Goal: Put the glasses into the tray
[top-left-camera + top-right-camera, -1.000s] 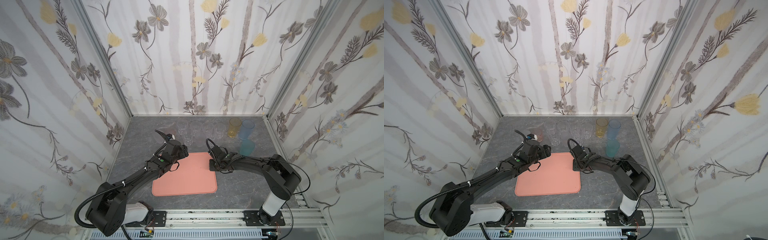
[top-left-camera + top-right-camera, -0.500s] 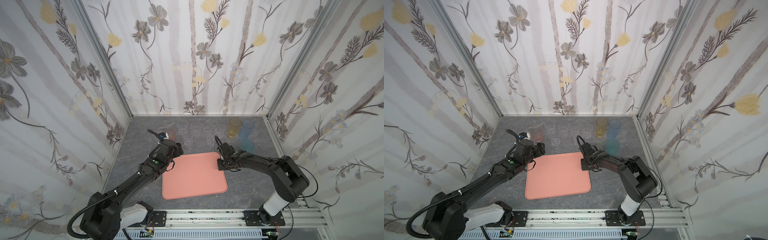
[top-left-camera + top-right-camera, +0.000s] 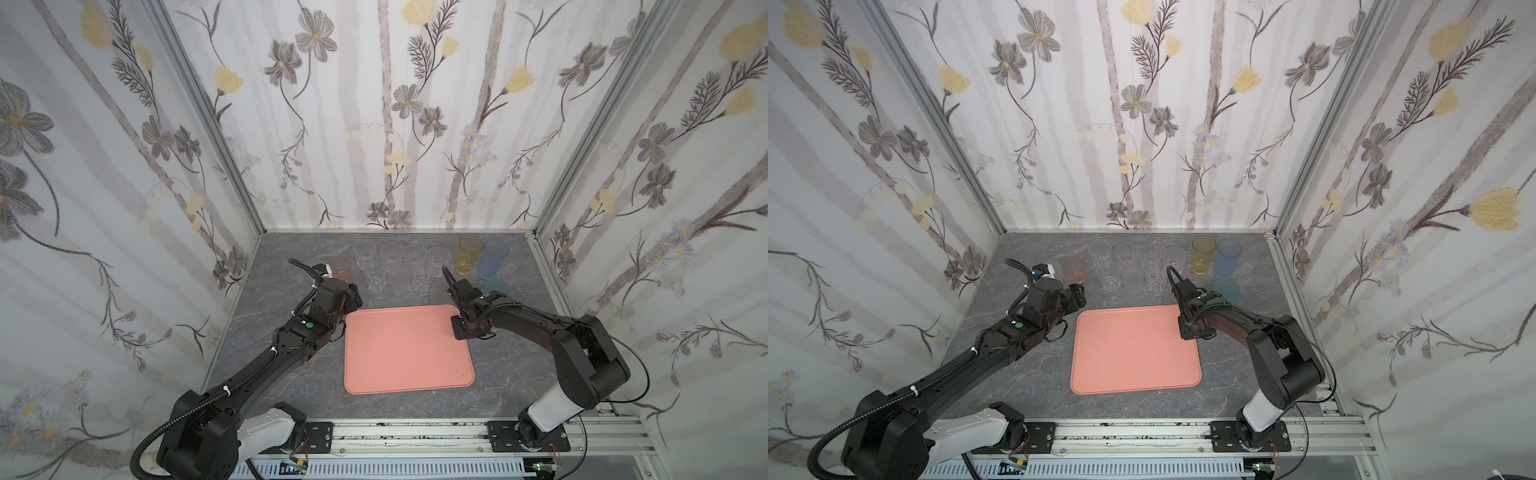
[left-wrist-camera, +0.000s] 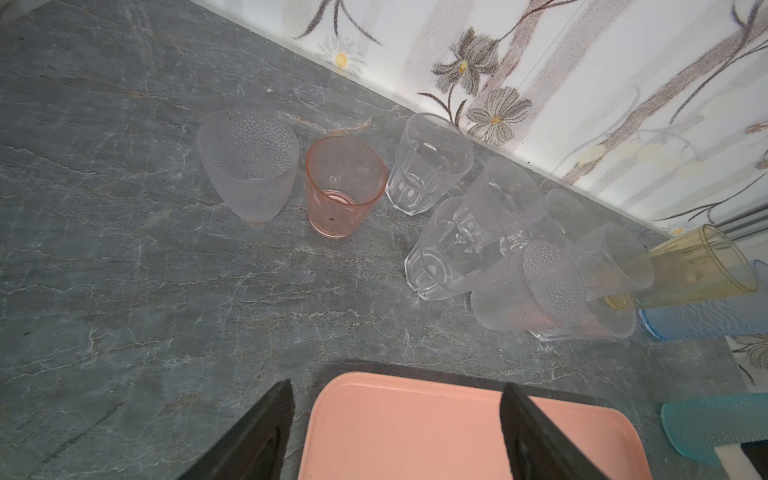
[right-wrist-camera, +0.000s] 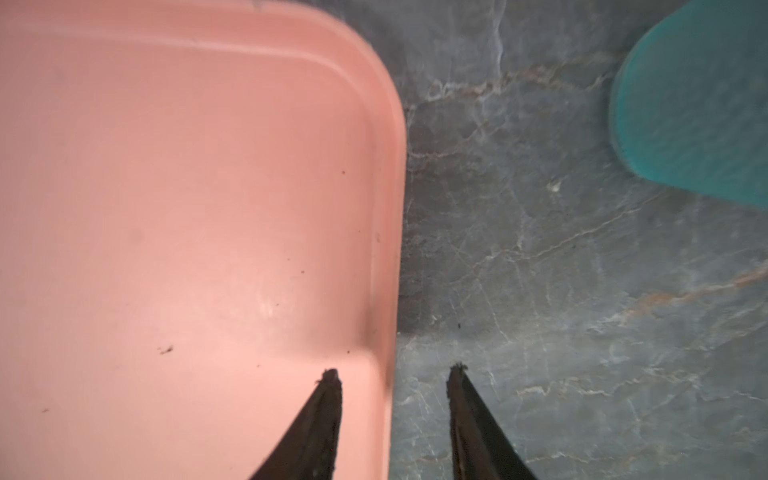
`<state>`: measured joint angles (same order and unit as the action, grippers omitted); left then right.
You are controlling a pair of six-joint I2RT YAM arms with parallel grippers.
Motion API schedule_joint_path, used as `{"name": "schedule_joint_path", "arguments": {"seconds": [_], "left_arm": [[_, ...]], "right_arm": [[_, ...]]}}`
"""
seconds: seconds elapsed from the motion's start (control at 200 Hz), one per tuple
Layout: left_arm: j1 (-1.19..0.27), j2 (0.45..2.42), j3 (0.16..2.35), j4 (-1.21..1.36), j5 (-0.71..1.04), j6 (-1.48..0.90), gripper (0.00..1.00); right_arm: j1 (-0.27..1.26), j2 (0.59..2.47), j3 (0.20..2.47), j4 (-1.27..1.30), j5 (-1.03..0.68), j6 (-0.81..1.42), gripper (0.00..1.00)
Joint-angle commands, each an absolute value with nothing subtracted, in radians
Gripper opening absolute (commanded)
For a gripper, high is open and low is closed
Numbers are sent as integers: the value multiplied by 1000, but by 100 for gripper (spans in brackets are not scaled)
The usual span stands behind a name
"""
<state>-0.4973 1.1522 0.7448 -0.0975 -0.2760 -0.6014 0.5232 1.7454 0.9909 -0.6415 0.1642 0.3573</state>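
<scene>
The salmon-pink tray (image 3: pixel 407 353) (image 3: pixel 1136 353) lies empty mid-table. My right gripper (image 3: pixel 460 331) (image 5: pixel 394 369) is open and straddles the tray's right rim (image 5: pixel 390 249), one finger over the tray and one over the table. My left gripper (image 3: pixel 352 298) (image 4: pixel 395 384) hangs open over the tray's far left corner (image 4: pixel 332 395) with nothing between its fingers. The glasses stand along the back. They are several clear ones (image 3: pixel 390 266) (image 4: pixel 428 162), a pink one (image 3: pixel 341 268) (image 4: pixel 343 187), an amber one (image 3: pixel 469 253), a blue one (image 3: pixel 494 257) and a teal one (image 3: pixel 498 286) (image 5: pixel 698 104).
A frosted clear glass (image 4: pixel 249 166) stands left of the pink one. Floral walls close in the grey marbled table (image 3: pixel 291 374) at the back and on both sides. A metal rail (image 3: pixel 415 432) runs along the front edge.
The tray has slid to the right with my right gripper shut on its rim. That gripper has now opened and let go. My left gripper has drawn back toward the tray's far left corner.
</scene>
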Motion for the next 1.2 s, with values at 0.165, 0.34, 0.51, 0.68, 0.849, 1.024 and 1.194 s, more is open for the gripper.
{"name": "schedule_joint_path", "arguments": {"seconds": [0.165, 0.34, 0.51, 0.68, 0.849, 1.024, 1.194], "left_arm": [[-584, 1189, 889, -204, -564, -461, 79], [-633, 1253, 943, -178, -528, -411, 85], [-658, 1312, 900, -77, -381, -467, 85], [-668, 1352, 870, -32, -312, -506, 85], [-671, 1362, 862, -29, -316, -506, 85], [-672, 1369, 858, -28, -316, -501, 85], [-672, 1373, 850, -28, -314, -503, 85]], "right_arm": [[467, 1608, 1187, -649, 84, 366, 54], [400, 1568, 1116, -331, -105, 634, 55], [403, 1747, 1194, -309, -92, 742, 49], [428, 1891, 1320, -340, -11, 734, 49], [431, 1999, 1420, -344, 2, 714, 46], [433, 2110, 1536, -397, 49, 678, 41], [434, 2198, 1635, -458, 74, 645, 31]]}}
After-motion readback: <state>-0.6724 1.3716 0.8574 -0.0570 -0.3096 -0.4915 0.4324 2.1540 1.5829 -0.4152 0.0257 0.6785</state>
